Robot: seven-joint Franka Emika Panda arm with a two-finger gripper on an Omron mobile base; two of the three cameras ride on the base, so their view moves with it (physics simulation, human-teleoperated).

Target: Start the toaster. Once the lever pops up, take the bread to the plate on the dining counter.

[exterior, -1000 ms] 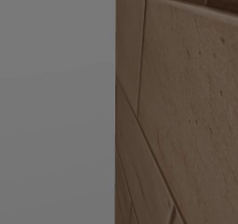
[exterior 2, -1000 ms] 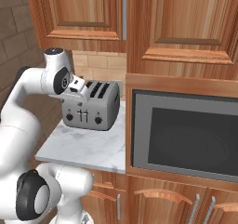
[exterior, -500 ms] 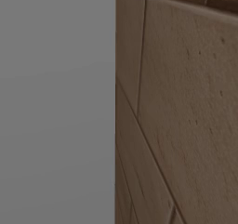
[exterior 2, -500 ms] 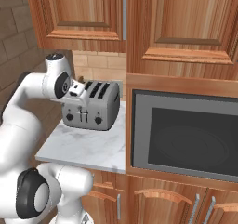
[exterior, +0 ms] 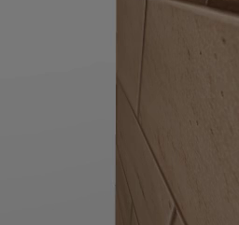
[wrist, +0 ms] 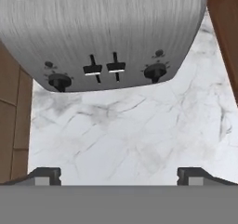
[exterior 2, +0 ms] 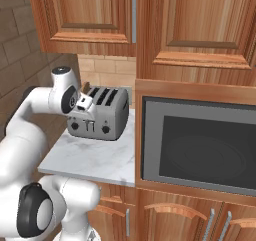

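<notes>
Left base view: grey panel beside brown tiled wall (exterior: 186, 102). Right base view: silver toaster (exterior 2: 102, 115) with dark slots on marble worktop (exterior 2: 95, 160), left of microwave (exterior 2: 200, 145), arm's hand at its front-left. Hand view: toaster front (wrist: 104, 32), two levers, two knobs; gripper (wrist: 118, 175) wide open, empty, above worktop.

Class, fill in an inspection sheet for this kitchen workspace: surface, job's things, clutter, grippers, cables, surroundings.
Surface: white-grey marble counter, bare in front of the toaster.
Job's things: silver toaster stands upright at the back; two levers and two knobs on its front; bread in the leftmost slot; plate not seen.
Clutter: nothing seen.
Grippers: gripper open, jaws wide apart, above the counter facing the toaster front, touching nothing.
Cables: nothing seen.
Surroundings: microwave right of the toaster, wooden cabinets above, brick wall left.
</notes>
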